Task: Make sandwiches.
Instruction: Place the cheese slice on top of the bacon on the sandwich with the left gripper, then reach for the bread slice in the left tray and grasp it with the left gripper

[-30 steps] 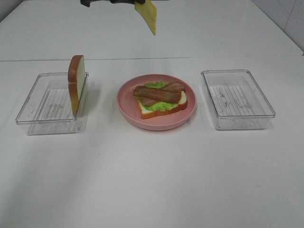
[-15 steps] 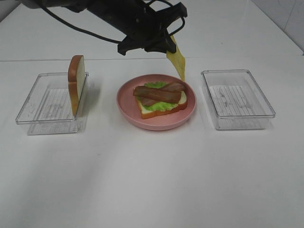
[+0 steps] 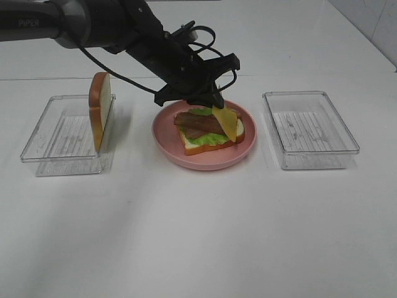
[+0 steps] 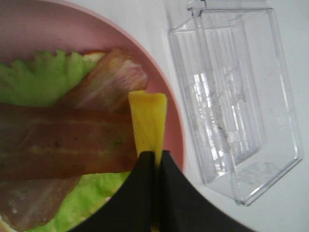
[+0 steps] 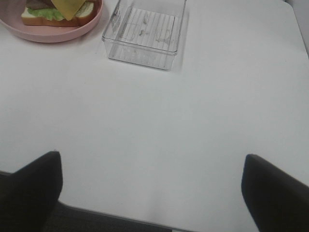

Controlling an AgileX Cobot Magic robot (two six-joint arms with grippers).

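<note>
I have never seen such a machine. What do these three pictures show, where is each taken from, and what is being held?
It is a robot with two arms. One picture looks down from a high camera; the others come from cameras on each wrist. On the white table stands a pink plate with bread, lettuce and bacon strips, between two clear trays. A bread slice stands in the left tray. The left gripper pinches a yellow cheese square over the bacon. The right gripper is open, holding nothing.

Matt white table (image 3: 198,236), smooth. Two trays (image 3: 309,127) (image 3: 62,133) of clear, glossy ribbed plastic. Plate (image 3: 205,158) in smooth pink plastic, faint sheen. Cheese square (image 4: 147,121) matt yellow; bacon strips (image 4: 63,145) streaky brown; lettuce leaf (image 4: 38,82) ruffled green. Left gripper (image 4: 155,166) matt black.
</note>
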